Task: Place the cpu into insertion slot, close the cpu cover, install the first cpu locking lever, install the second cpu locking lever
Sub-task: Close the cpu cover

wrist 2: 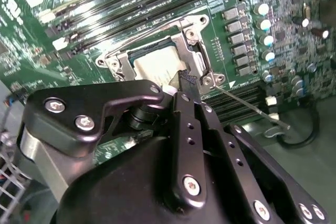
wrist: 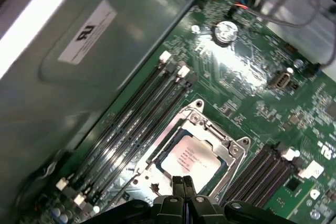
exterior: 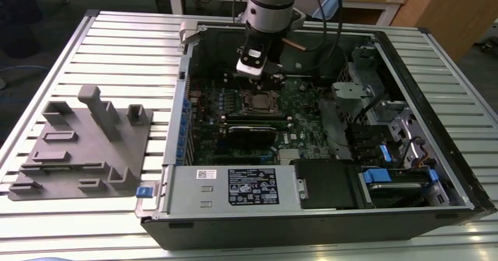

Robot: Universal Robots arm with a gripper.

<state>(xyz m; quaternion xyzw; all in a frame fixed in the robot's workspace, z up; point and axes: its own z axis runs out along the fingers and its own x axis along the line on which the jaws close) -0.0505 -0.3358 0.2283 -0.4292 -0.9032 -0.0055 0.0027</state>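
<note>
Two black fingertips [wrist: 178, 186] of the gripper [wrist: 182, 181] sit pressed together, clenched on nothing, just over one edge of the thin square metal cpu cover [wrist: 212, 129]. That windowed frame lies down around the small silver-grey square cpu [wrist: 191, 158], which is seated in the dark-rimmed square insertion slot [exterior: 260, 102] on the green circuit board [wrist: 252, 93]. In the second wrist view a thin steel wire lever [wrist 2: 251, 107] juts out from the socket's corner, clear of the frame. Long black memory slots [wrist: 131, 129] crowd the socket on two sides. Beyond one bank rises the grey metal case wall [wrist: 79, 77]. In the exterior view the space over the socket is open apart from the arm.
</note>
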